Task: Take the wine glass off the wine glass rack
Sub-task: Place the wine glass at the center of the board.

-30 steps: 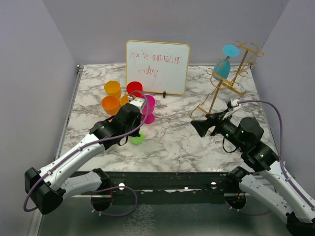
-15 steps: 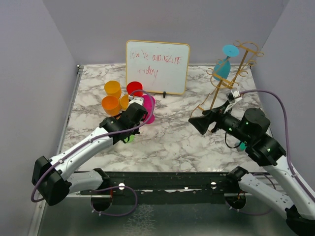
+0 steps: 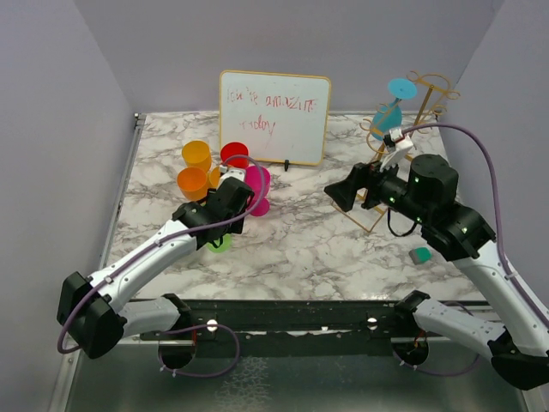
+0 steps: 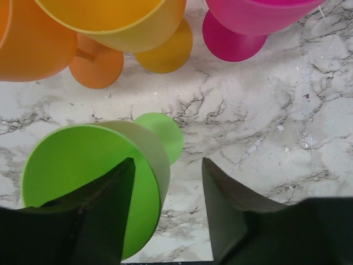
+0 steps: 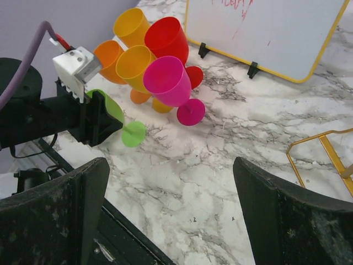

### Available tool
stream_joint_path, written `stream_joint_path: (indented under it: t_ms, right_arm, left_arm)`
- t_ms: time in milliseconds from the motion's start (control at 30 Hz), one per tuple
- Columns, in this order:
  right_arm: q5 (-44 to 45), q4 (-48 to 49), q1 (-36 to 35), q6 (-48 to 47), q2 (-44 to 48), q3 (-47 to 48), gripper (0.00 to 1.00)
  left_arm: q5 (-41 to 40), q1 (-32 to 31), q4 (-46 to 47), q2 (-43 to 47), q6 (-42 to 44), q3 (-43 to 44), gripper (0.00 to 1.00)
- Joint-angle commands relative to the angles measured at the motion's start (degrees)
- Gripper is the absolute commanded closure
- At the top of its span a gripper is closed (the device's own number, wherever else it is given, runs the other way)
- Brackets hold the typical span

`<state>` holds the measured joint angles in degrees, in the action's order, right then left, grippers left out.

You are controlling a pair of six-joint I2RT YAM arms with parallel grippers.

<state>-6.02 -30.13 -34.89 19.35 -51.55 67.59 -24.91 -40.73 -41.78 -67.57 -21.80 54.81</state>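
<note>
A teal wine glass (image 3: 389,118) hangs bowl-down on the gold wire wine glass rack (image 3: 403,148) at the back right. My right gripper (image 3: 336,196) (image 5: 170,165) is open and empty, hovering left of the rack's base and facing the table's middle. Only a corner of the rack (image 5: 325,148) appears in the right wrist view. At the left, my left gripper (image 3: 223,227) (image 4: 167,165) is open around the rim of a green wine glass (image 4: 88,176) (image 5: 121,126). One finger (image 4: 105,204) is inside the bowl, the other (image 4: 226,204) stands off it.
Orange, yellow, red and pink glasses (image 3: 257,184) cluster at the back left beside the green one. A white dry-erase board (image 3: 274,116) stands at the back centre. A small teal object (image 3: 419,255) lies under my right arm.
The left gripper has gone from shut to open at the green glass after carrying it toward the cluster. The right arm has risen and swung back toward the rack, uncovering the small teal object.
</note>
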Motion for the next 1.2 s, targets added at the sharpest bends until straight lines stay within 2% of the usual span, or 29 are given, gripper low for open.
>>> stream_joint_path:
  t_ms: [0, 167, 300, 433, 533, 667, 800, 867, 933, 1000, 1100, 1167]
  right_arm:
    - [2.58, -3.51, -0.18, -2.28, -2.90, 5.72, 0.00]
    - [6.59, -4.78, -0.18, -5.77, -6.56, 9.40, 0.00]
    - [8.76, -5.32, -0.17, -7.71, -9.20, 13.43, 0.00]
    - [6.63, 0.14, -0.19, -7.99, -9.11, 13.15, 0.00]
    - [6.71, 5.16, -0.20, -8.01, -7.65, 11.02, 0.00]
    - [15.59, 2.67, -0.20, -8.06, -10.41, 14.52, 0.00]
    - [24.56, -3.20, -0.18, -10.09, -15.76, 21.69, 0.00]
    - [26.18, -4.68, -0.13, -11.10, -17.65, 24.97, 0.00]
    - [26.12, -5.06, -0.12, -10.62, -18.90, 27.71, 0.00]
    - [22.14, -6.01, -0.09, -9.05, -20.37, 32.51, 0.00]
    - [15.63, -5.21, -0.10, -4.65, -22.21, 36.67, 0.00]
    - [15.60, -4.92, -0.09, -3.05, -23.24, 37.84, 0.00]
  left_arm:
    - [-1.15, 0.54, -1.09, 3.27, 0.26, -0.13, 0.40]
    - [-0.61, 0.63, -2.03, 5.55, 0.96, 1.20, 0.31]
    - [-1.23, 0.56, -3.24, 8.05, 1.14, 2.57, 0.19]
    - [-1.13, 0.61, -3.27, 10.98, 1.10, 3.92, 0.12]
    - [-0.91, 0.63, -3.01, 13.03, 1.26, 5.39, 0.10]
    - [1.30, 0.57, -1.22, 16.77, 2.53, 6.13, 0.08]
    - [8.38, 0.57, 4.23, 22.80, 4.95, 3.62, 0.05]
    - [11.86, 0.64, 6.28, 24.91, 5.27, 2.01, 0.04]
    - [13.71, 0.59, 7.63, 26.14, 5.39, 1.07, 0.04]
    - [14.30, 0.57, 7.94, 26.36, 6.06, 1.91, 0.03]
    - [11.87, 0.57, 8.13, 25.75, 6.23, 4.89, 0.01]
    - [11.52, 0.61, 8.38, 24.42, 7.11, 6.74, 0.01]
